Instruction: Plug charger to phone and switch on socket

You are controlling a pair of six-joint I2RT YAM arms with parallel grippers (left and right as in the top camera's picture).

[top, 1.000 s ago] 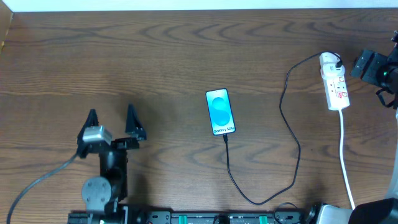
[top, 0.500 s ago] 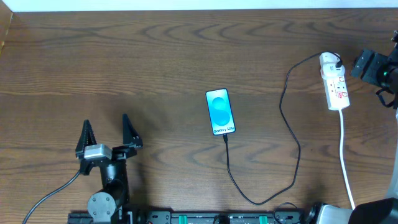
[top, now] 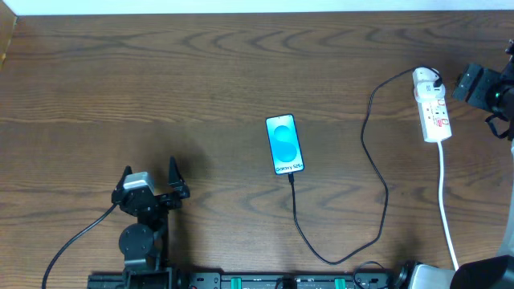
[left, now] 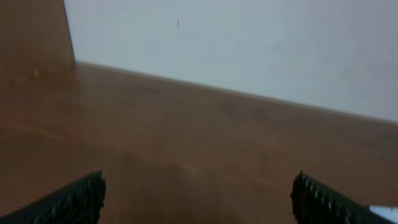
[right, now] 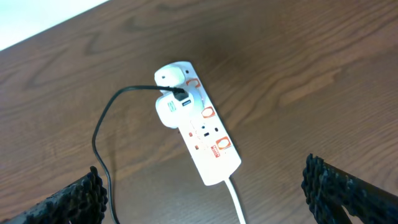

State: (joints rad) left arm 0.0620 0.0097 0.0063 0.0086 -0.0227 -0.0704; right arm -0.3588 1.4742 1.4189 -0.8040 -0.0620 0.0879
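A wide table of dark brown wood with clear grain (top: 201, 72) fills almost the whole overhead view. Beyond its far edge rises a plain white wall (left: 249, 50), with one tiny reddish spot (left: 177, 23) on it. At the left end of the table stands a brown wooden side panel (left: 31, 31). The light is soft and even, without hard shadows.

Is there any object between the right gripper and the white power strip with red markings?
Nothing visible does. The open right gripper faces the white power strip; the thin black cable enters only its far end.
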